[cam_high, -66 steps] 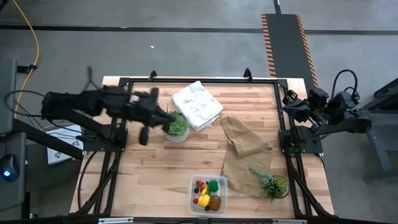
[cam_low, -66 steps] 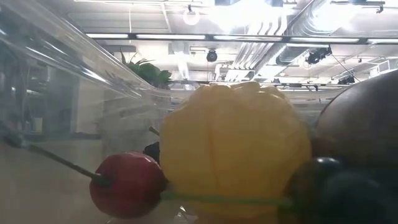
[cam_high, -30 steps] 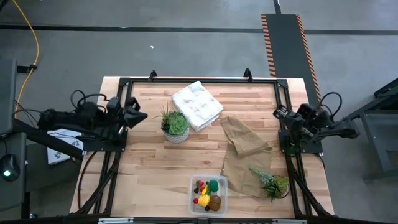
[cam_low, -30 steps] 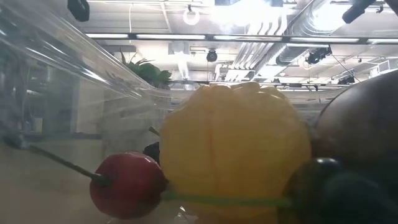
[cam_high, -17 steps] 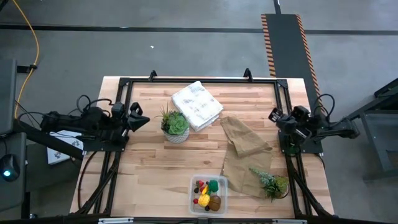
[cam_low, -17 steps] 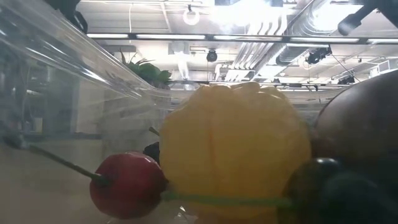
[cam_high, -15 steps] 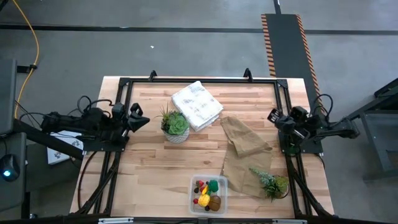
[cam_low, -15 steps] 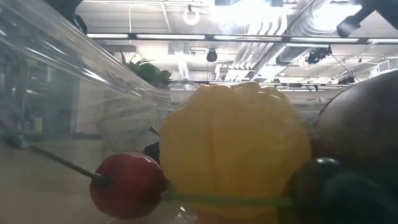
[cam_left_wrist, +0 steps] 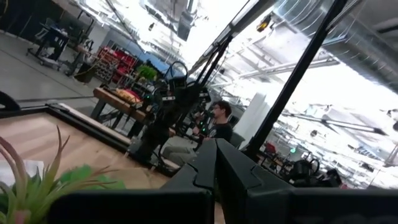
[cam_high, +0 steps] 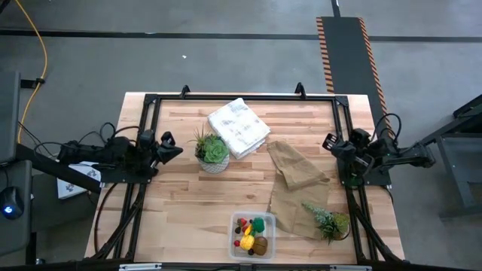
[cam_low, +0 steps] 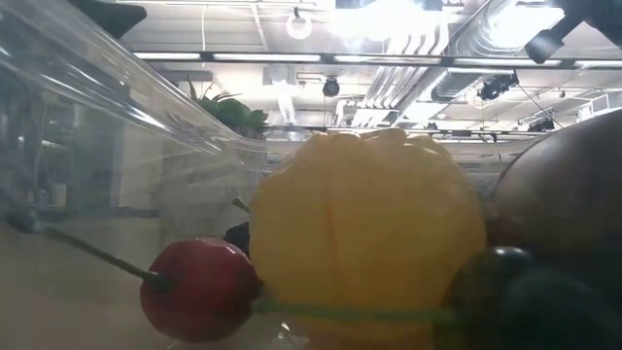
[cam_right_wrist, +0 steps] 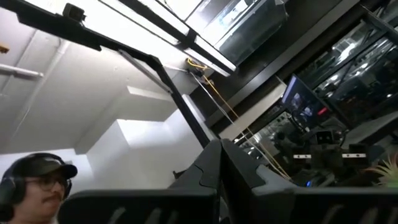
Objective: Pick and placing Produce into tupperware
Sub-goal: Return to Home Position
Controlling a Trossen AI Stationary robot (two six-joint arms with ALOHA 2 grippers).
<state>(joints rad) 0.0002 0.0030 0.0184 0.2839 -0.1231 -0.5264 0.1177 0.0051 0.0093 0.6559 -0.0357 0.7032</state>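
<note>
Light, slippery toy produce [cam_high: 247,242] is lying in the thin clear tupperware [cam_high: 272,235] at lower centre of the desk [cam_high: 181,211], probably best gripped by a wall, while I am holding my left tool [cam_high: 167,147] and right tool [cam_high: 329,143] clenched, empty, at the mid-frame edges.

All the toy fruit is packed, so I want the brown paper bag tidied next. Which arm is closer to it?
Probably right. The right hand sits near the paper bag; the left hand is farther off, with the potted succulent in between.
</note>
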